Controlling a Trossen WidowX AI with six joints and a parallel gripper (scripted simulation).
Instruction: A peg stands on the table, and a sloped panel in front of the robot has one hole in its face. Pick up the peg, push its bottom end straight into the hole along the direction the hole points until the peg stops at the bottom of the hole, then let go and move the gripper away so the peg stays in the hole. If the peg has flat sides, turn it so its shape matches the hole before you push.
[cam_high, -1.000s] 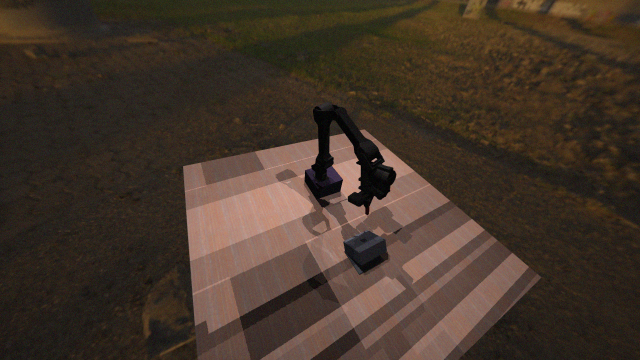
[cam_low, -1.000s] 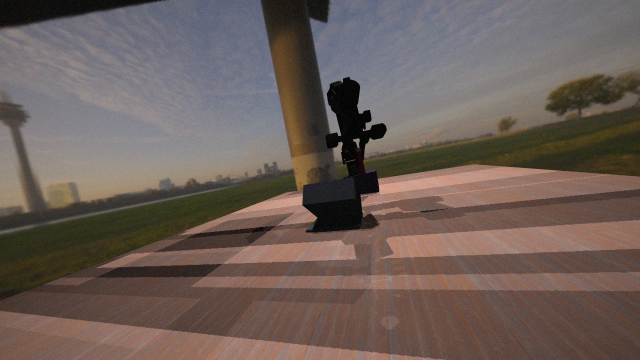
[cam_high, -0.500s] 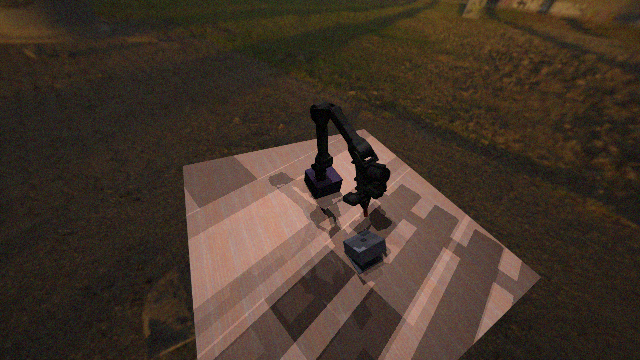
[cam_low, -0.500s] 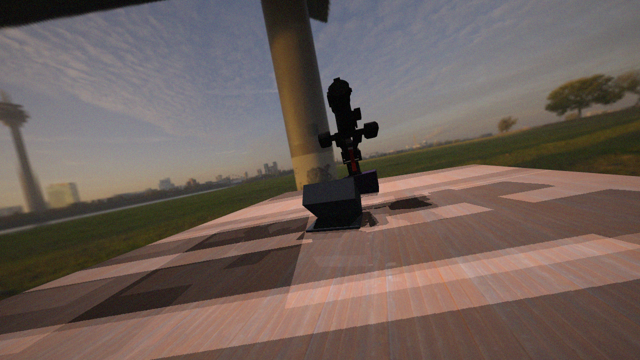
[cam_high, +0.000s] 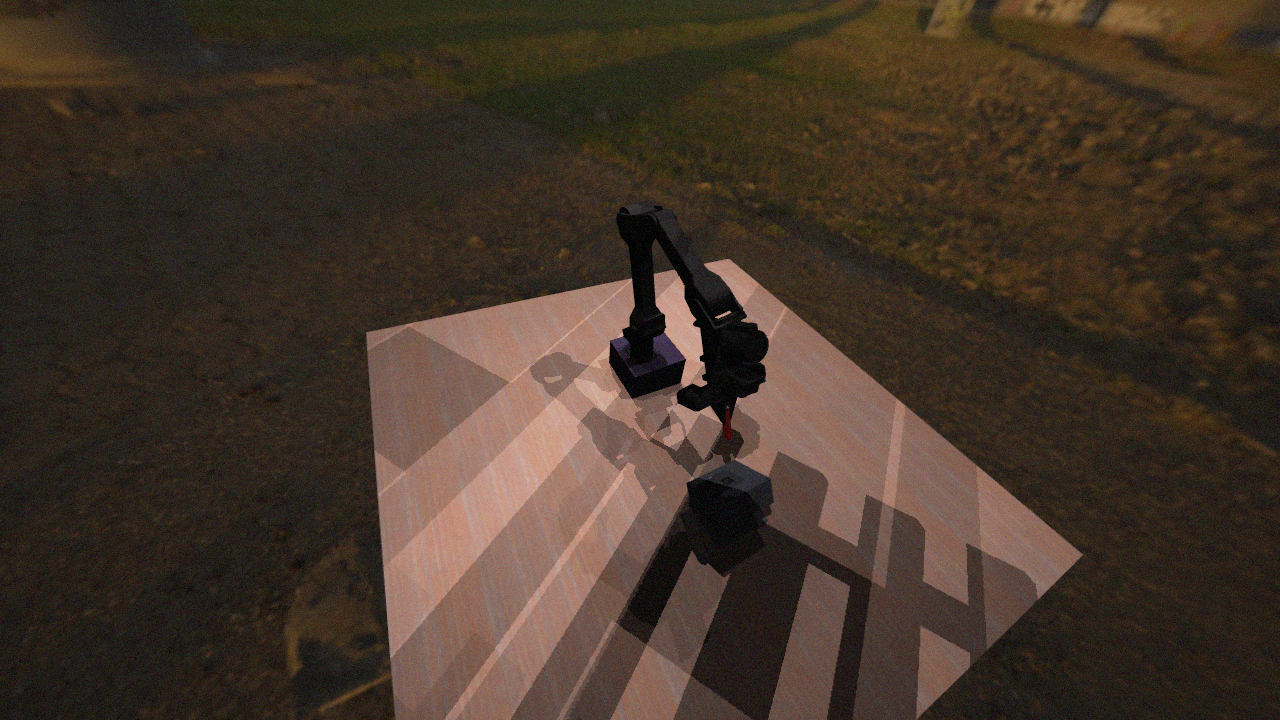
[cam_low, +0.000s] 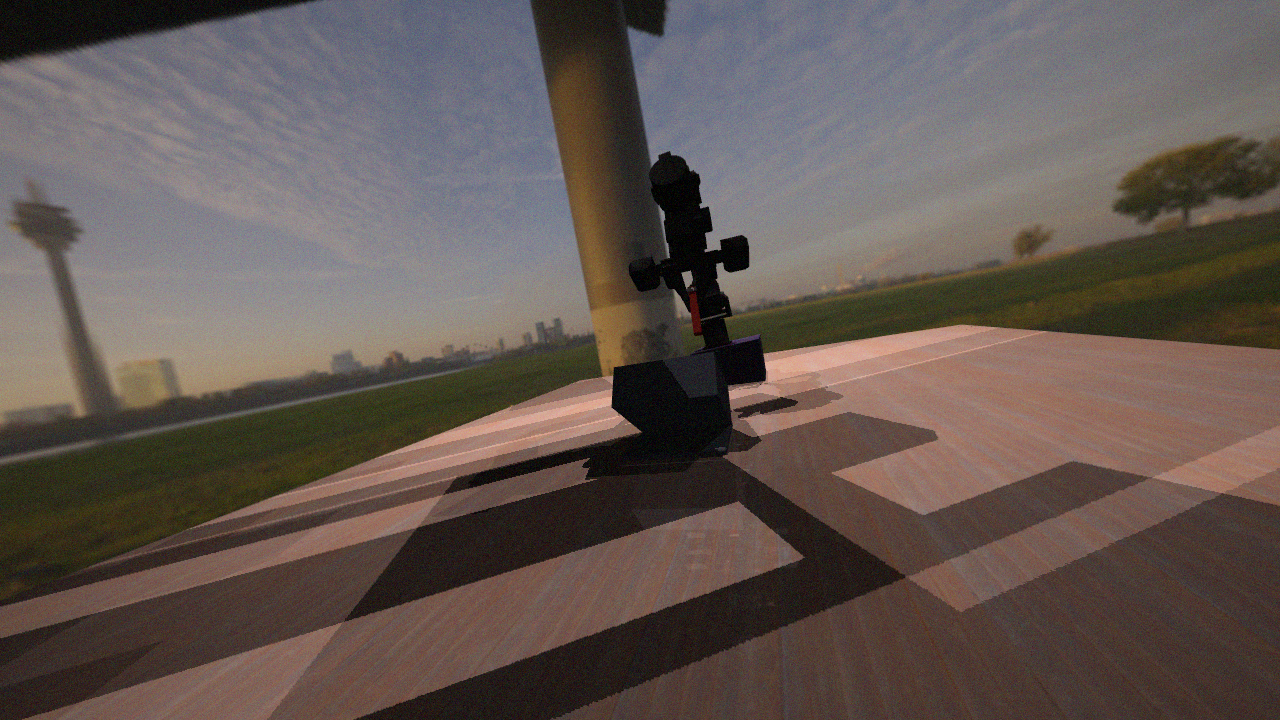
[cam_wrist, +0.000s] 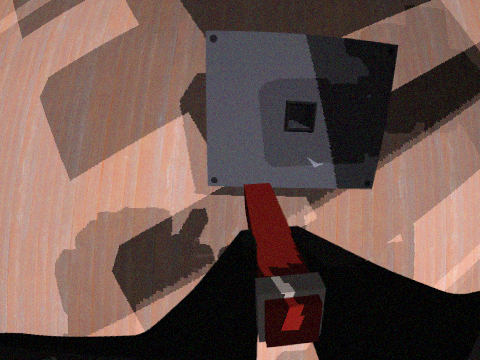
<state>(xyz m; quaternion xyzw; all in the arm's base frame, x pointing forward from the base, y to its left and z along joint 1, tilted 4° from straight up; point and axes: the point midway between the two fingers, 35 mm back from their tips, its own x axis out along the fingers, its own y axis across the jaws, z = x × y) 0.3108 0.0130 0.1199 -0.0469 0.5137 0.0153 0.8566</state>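
The red square-sided peg (cam_high: 728, 422) (cam_low: 695, 313) (cam_wrist: 272, 230) is held in my gripper (cam_high: 726, 411) (cam_wrist: 268, 240), which is shut on it. The peg's free end is above the table and outside the hole. The sloped grey panel (cam_high: 745, 477) (cam_low: 662, 394) (cam_wrist: 235, 100) has one square hole (cam_high: 728, 480) (cam_wrist: 300, 116) in its face. In the wrist view the peg's end is just below the panel's near edge and left of the hole. In that view the hole's sides look nearly square to the image. The finger pads are largely hidden by the dark fingers.
The pinkish wooden table (cam_high: 465, 501) (cam_low: 1029, 394) (cam_wrist: 100, 165) carries the panel block and the arm's purple base (cam_high: 646, 362) (cam_low: 747, 360). Strong shadows cross the table and the right part of the panel's face.
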